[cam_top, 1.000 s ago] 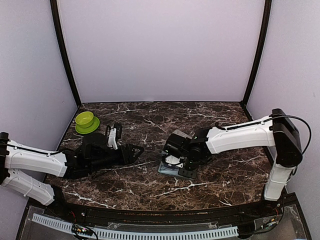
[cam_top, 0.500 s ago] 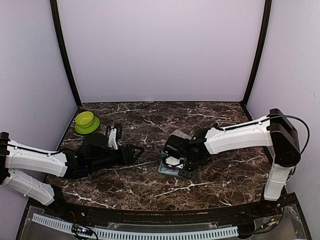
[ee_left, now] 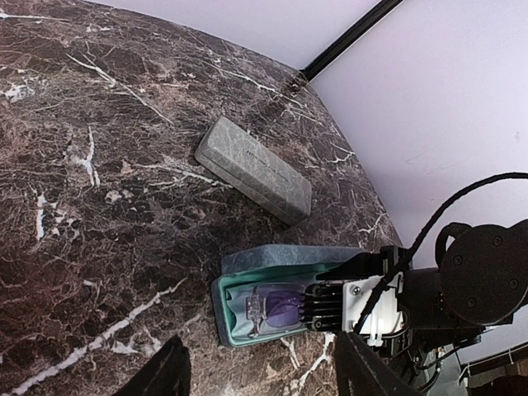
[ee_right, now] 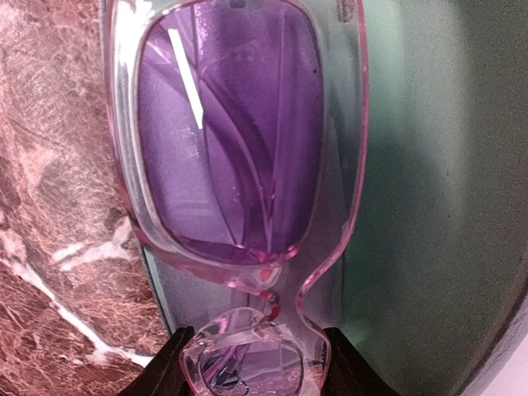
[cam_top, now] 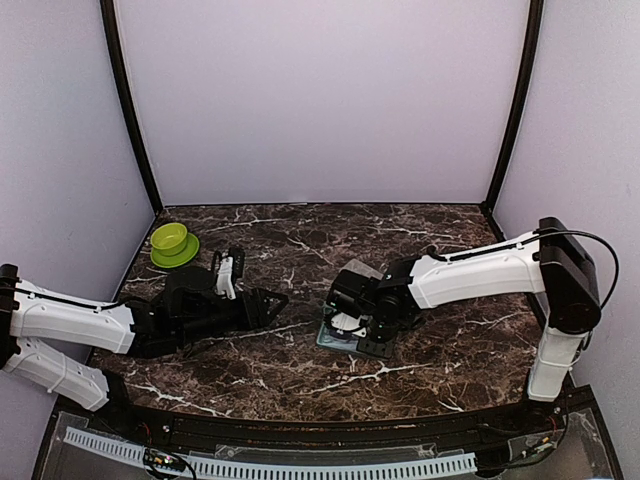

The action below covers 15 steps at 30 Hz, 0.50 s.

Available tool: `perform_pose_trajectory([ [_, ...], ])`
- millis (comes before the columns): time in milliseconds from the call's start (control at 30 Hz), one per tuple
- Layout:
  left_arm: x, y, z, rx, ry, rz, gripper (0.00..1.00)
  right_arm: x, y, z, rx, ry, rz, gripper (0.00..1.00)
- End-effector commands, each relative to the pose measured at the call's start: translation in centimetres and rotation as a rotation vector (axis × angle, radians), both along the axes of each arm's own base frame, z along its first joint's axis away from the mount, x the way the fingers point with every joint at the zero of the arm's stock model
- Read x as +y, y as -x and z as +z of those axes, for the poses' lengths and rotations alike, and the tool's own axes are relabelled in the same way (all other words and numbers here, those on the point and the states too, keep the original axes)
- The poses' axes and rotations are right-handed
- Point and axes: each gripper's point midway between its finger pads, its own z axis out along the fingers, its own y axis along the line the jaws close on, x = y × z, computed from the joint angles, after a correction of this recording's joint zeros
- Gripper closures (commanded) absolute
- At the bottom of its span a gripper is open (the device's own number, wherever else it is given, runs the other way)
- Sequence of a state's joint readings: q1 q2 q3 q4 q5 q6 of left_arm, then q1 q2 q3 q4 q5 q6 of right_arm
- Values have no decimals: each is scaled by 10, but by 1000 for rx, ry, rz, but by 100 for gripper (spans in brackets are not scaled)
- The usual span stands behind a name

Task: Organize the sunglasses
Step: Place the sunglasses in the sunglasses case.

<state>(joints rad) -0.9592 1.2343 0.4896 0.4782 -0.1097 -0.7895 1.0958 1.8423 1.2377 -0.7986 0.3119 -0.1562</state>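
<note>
Fingers apart on the left gripper [ee_left: 266,367], nothing held. Ahead of it, bare marbled surface [ee_left: 99,206]; farther out, a shut grey case [ee_left: 254,169] near the back edge. Just ahead-right, inside the open teal-lined case [ee_left: 235,326]: the sunglasses [ee_right: 223,132], clear pink frame, purple lenses, outer edge just short of the case rim. Clamped across one lens by the right gripper [ee_right: 252,363].

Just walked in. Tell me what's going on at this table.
The right gripper holds the sunglasses, which have a clear pink frame and purple lenses. It grips them across one lens and has them down in the open teal-lined case. The left gripper is open and empty, low over the marble table, pointing toward that case. A second grey case lies closed farther back, and a green bowl sits at the far left.
</note>
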Motion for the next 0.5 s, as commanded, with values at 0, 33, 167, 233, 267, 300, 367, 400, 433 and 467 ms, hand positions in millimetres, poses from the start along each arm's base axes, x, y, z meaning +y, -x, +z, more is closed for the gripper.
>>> perform_pose_trajectory([
  [0,0,-2,10,-21,31,7,37,-2,-4,-1,-4,18,-19,50],
  [33,0,-2,10,-21,31,8,37,-2,-4,0,-6,18,-21,49],
  [167,2,-2,10,-24,31,13,37,-3,-5,-1,-7,20,-25,49],
  [233,3,-2,9,-24,29,14,37,-3,-5,-1,-8,20,-28,48],
  [267,3,-2,9,-22,30,13,37,-2,-5,-1,-9,19,-28,48],
  [300,3,-1,9,-21,32,12,37,-2,-5,-1,-8,17,-29,48],
  [367,4,-1,9,-20,33,15,37,-1,-6,0,-10,15,-29,48],
  [400,4,-1,9,-21,34,14,37,-1,-6,0,-12,13,-30,48],
  [433,4,-1,9,-21,33,16,37,-1,-6,1,-13,12,-31,48],
  [467,4,-1,8,-20,33,16,37,0,-6,1,-14,7,-31,48],
])
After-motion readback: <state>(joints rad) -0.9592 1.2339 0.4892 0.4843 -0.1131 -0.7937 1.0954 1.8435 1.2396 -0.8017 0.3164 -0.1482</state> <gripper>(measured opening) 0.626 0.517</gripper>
